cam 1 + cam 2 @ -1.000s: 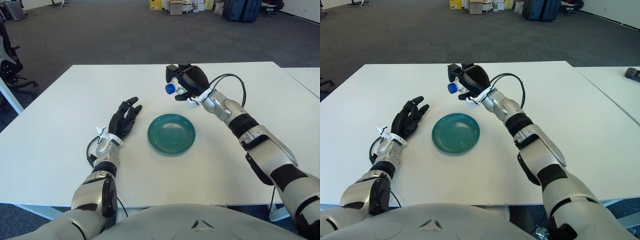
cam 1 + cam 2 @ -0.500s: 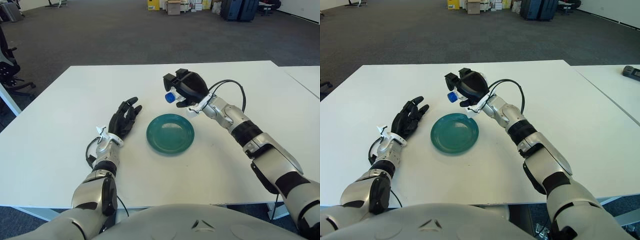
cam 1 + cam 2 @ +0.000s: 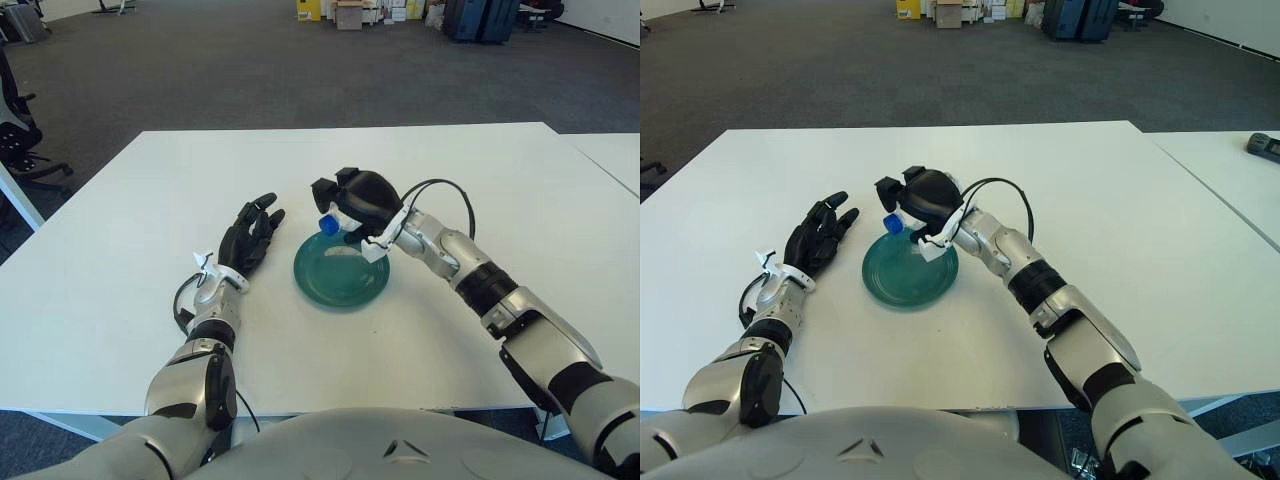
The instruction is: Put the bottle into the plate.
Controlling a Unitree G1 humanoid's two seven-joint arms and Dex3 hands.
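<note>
The right hand [image 3: 355,200] grips the bottle [image 3: 330,225] over the green plate [image 3: 342,270] — the left hand [image 3: 247,240], fingers spread, shows beside it on the counter [image 3: 500,170].

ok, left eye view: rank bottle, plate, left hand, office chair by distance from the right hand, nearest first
1. bottle: gripped in the right hand, blue cap pointing to the robot's left.
2. plate: directly below the hand, table centre.
3. left hand: on the plate's left, fingers open.
4. office chair: off the table, far left edge.
</note>
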